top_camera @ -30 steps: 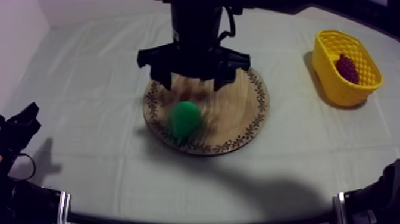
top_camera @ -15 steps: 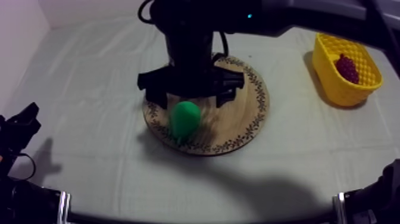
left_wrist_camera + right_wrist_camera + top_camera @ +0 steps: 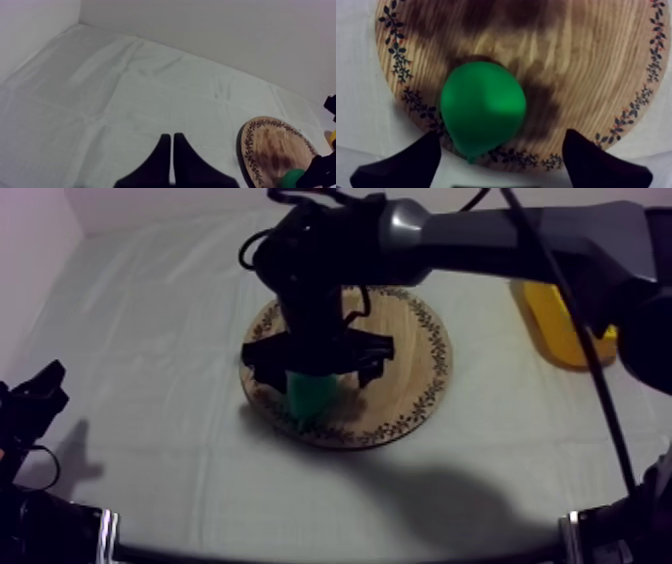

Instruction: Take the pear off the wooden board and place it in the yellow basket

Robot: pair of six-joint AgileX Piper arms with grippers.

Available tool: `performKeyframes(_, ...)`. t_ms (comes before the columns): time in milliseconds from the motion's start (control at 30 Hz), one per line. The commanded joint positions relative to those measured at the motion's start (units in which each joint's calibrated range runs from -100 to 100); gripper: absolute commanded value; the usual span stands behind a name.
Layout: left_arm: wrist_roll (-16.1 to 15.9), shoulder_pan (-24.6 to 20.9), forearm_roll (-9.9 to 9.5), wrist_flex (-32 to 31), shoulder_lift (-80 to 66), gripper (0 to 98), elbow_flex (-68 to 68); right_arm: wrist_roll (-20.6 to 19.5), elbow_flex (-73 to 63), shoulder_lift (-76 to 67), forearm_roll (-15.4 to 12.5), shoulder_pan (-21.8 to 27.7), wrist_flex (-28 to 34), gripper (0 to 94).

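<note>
Top view: right gripper (image 3: 315, 372) lower than before, splayed astride pear (image 3: 312, 396); left gripper (image 3: 171, 137) clenched.

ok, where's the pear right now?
In the top view the pear lies on the near-left part of the wooden board, by its patterned rim; the right pincer hangs open right above it, one finger on each side.

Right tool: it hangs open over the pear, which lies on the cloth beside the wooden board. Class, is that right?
No. The pear lies on the wooden board, by its patterned rim, as the right wrist view shows; the right tool hangs open over it.
</note>
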Motion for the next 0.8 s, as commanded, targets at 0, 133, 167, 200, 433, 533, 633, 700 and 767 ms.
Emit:
performKeyframes(0, -0.01, 0.02, 0.02, -0.01, 0.00, 0.1, 0.00, 0.15, -0.69, 1.11, -0.18, 0.09, -0.39, 88.6)
performKeyframes(133, -0.01, 0.02, 0.02, -0.01, 0.00, 0.1, 0.00, 0.41, -2.66, 3.35, -0.59, 0.44, -1.34, 87.3)
performKeyframes(167, -0.01, 0.02, 0.02, -0.01, 0.00, 0.1, 0.00, 0.46, -3.19, 3.85, -0.66, 0.56, -1.62, 87.0)
performKeyframes(200, -0.01, 0.02, 0.02, -0.01, 0.00, 0.1, 0.00, 0.52, -3.69, 4.33, -0.70, 0.72, -1.94, 86.6)
performKeyframes(433, -0.01, 0.02, 0.02, -0.01, 0.00, 0.1, 0.00, 1.41, -6.07, 6.77, -1.23, 1.45, -3.09, 76.8)
performKeyframes(533, -0.01, 0.02, 0.02, -0.01, 0.00, 0.1, 0.00, 1.52, -6.18, 7.18, -1.63, 1.51, -2.46, 72.8)
performKeyframes(633, -0.01, 0.02, 0.02, -0.01, 0.00, 0.1, 0.00, 1.33, -5.91, 7.28, -2.22, 1.47, -1.76, 71.4)
performKeyframes(700, -0.01, 0.02, 0.02, -0.01, 0.00, 0.1, 0.00, 1.09, -5.83, 7.23, -2.63, 1.37, -1.53, 69.6)
performKeyframes(767, -0.01, 0.02, 0.02, -0.01, 0.00, 0.1, 0.00, 0.77, -5.73, 7.19, -3.02, 1.28, -1.49, 65.9)
